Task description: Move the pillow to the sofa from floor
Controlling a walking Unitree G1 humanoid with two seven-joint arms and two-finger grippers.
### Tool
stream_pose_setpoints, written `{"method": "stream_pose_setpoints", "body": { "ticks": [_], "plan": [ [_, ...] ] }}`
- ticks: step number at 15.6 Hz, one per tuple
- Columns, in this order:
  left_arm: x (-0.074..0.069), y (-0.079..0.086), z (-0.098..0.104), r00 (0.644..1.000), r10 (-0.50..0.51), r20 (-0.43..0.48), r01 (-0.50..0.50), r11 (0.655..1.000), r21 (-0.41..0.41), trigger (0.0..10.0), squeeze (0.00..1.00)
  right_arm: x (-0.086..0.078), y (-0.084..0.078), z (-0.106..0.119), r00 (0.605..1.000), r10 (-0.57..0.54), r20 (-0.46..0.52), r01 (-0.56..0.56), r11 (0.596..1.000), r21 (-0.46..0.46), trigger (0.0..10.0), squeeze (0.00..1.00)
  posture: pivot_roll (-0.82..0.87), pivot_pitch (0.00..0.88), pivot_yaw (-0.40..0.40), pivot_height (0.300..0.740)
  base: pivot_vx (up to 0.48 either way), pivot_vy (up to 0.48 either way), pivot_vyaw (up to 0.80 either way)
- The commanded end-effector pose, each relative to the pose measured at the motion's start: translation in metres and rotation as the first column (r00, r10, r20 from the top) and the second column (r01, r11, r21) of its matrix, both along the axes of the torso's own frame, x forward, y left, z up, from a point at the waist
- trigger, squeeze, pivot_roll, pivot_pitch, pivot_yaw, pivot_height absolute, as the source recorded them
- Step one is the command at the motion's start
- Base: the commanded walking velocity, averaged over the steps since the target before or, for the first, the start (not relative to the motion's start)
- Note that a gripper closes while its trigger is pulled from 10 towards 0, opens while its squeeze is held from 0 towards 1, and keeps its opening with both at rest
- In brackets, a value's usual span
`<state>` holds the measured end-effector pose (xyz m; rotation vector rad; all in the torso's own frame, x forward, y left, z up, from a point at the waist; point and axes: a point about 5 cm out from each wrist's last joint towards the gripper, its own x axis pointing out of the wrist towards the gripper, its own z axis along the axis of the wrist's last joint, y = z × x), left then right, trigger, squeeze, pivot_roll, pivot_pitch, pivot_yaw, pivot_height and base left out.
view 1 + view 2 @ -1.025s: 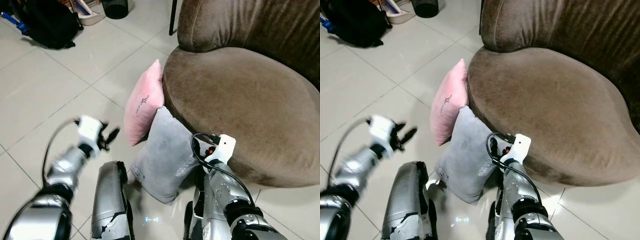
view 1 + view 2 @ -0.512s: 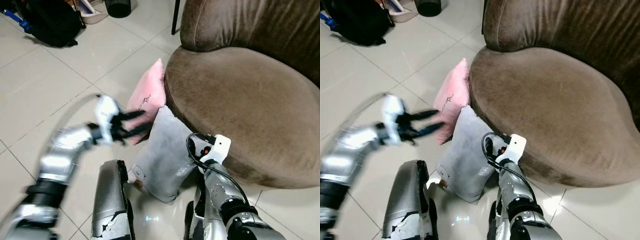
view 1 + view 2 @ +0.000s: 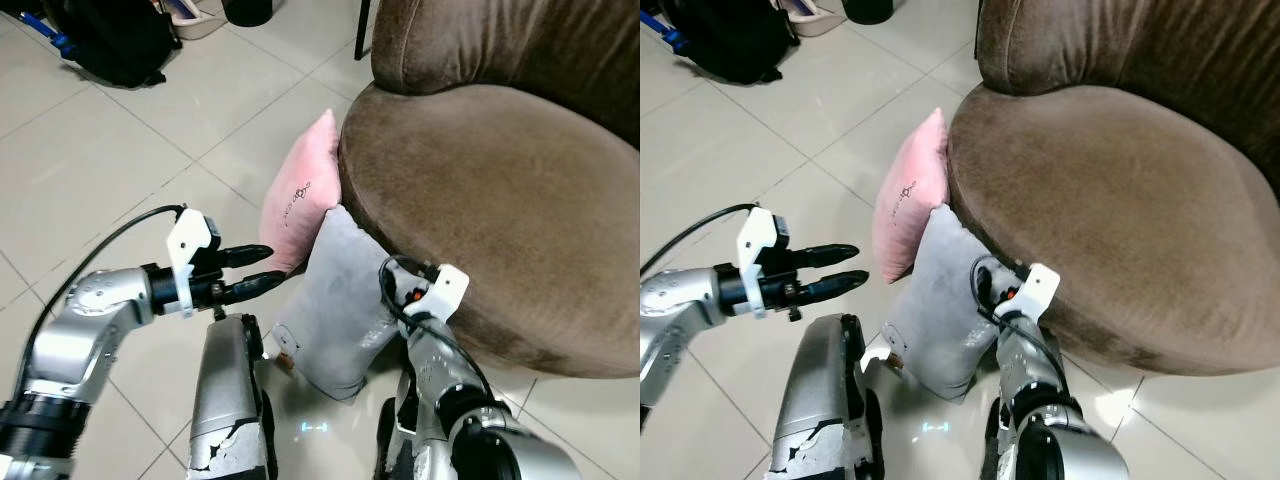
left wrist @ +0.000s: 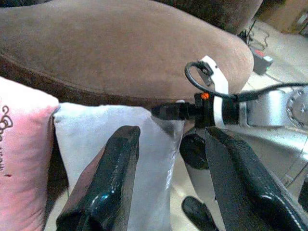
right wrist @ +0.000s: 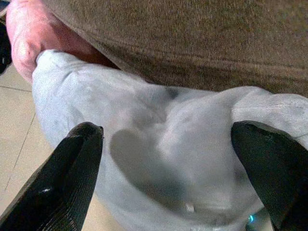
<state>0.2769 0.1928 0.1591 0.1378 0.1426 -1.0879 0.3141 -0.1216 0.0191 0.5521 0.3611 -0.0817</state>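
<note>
Grey pillow (image 3: 340, 300) stands on the tiled floor (image 3: 100, 170), leaning against the brown sofa (image 3: 500, 200) beside a pink pillow (image 3: 305, 190). Left pincer (image 3: 262, 268), fingers parted and empty, points at it; right pincer (image 5: 168, 168) spread wide against the grey fabric, gripping nothing.

The floor (image 3: 120, 150) is laid with large pale glossy tiles divided by thin grout lines, and soft light is reflected from them. A black bag (image 3: 105, 40) is seen on the tiles at the far left, with a dark round container (image 3: 248, 10) nearby.
</note>
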Motion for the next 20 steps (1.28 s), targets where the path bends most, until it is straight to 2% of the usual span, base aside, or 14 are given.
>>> {"method": "stream_pose_setpoints", "body": {
  "ticks": [1,4,6,7,9,11,13,15,16,17,18,20],
  "plan": [
    [-0.005,0.001,-0.003,1.0,-0.016,-0.017,0.016,1.0,0.01,10.0,0.0,-0.004,-0.002,-0.006,0.999,-0.029,-0.031,0.03,1.0,0.006,10.0,0.0,0.33,0.301,-0.001,0.51,0.0,0.0,0.0],
    [-0.002,0.005,-0.006,0.999,-0.01,-0.032,0.011,0.999,0.031,10.0,0.0,-0.003,-0.006,-0.007,0.994,-0.087,-0.072,0.085,0.996,-0.024,10.0,0.0,0.35,0.306,0.009,0.51,0.0,0.0,0.0],
    [-0.001,0.007,-0.006,0.999,-0.019,-0.044,0.02,0.999,0.038,10.0,0.0,-0.005,-0.01,-0.01,0.987,-0.12,-0.109,0.109,0.988,-0.108,10.0,0.0,0.35,0.304,0.018,0.51,0.0,0.0,0.0],
    [-0.004,0.01,-0.006,0.999,-0.022,-0.048,0.024,0.999,0.04,10.0,0.0,-0.006,-0.015,-0.01,0.983,-0.145,-0.109,0.132,0.984,-0.122,10.0,0.0,0.34,0.302,0.019,0.51,0.0,0.0,0.0],
    [-0.007,0.013,-0.009,0.998,-0.021,-0.051,0.023,0.999,0.034,10.0,0.0,-0.009,-0.023,-0.011,0.981,-0.175,-0.08,0.17,0.983,-0.061,10.0,0.0,0.32,0.291,0.014,0.51,0.0,0.0,0.0],
    [-0.012,0.007,-0.02,0.998,-0.027,-0.058,0.028,1.0,0.015,10.0,0.0,-0.013,-0.028,-0.012,0.984,-0.168,-0.053,0.166,0.985,-0.054,10.0,0.0,0.28,0.273,0.001,0.51,0.0,0.0,0.0],
    [-0.012,0.005,-0.022,0.997,-0.035,-0.063,0.035,0.999,0.006,10.0,0.0,-0.016,-0.028,-0.015,0.986,-0.16,-0.045,0.159,0.986,-0.044,10.0,0.0,0.27,0.272,-0.006,0.51,0.0,0.0,0.0],
    [-0.015,0.004,-0.023,0.994,-0.064,-0.085,0.065,0.998,0.008,10.0,0.0,-0.022,-0.028,-0.021,0.984,-0.155,-0.083,0.149,0.986,-0.077,10.0,0.0,0.28,0.285,0.003,0.51,0.0,0.0,0.0],
    [-0.016,0.004,-0.025,0.994,-0.071,-0.088,0.072,0.997,0.015,10.0,0.0,-0.024,-0.031,-0.025,0.976,-0.19,-0.108,0.183,0.981,-0.069,10.0,0.0,0.28,0.285,0.003,0.51,0.0,0.0,0.0],
    [-0.012,0.007,-0.027,0.997,-0.038,-0.072,0.041,0.998,0.044,10.0,0.0,-0.026,-0.035,-0.026,0.964,-0.233,-0.127,0.227,0.972,-0.059,10.0,0.64,0.28,0.285,0.003,0.51,0.0,0.0,0.0],
    [-0.007,0.012,-0.028,0.999,0.015,-0.048,-0.012,0.998,0.068,10.0,0.0,-0.026,-0.037,-0.025,0.96,-0.25,-0.123,0.241,0.967,-0.081,10.0,1.0,0.3,0.296,0.006,0.51,0.0,0.0,0.0],
    [-0.003,0.015,-0.027,0.998,0.039,-0.047,-0.037,0.998,0.052,10.0,0.0,-0.023,-0.035,-0.022,0.963,-0.25,-0.104,0.249,0.968,-0.023,10.0,1.0,0.29,0.291,-0.002,0.51,0.0,0.0,0.0]
  ]
}}
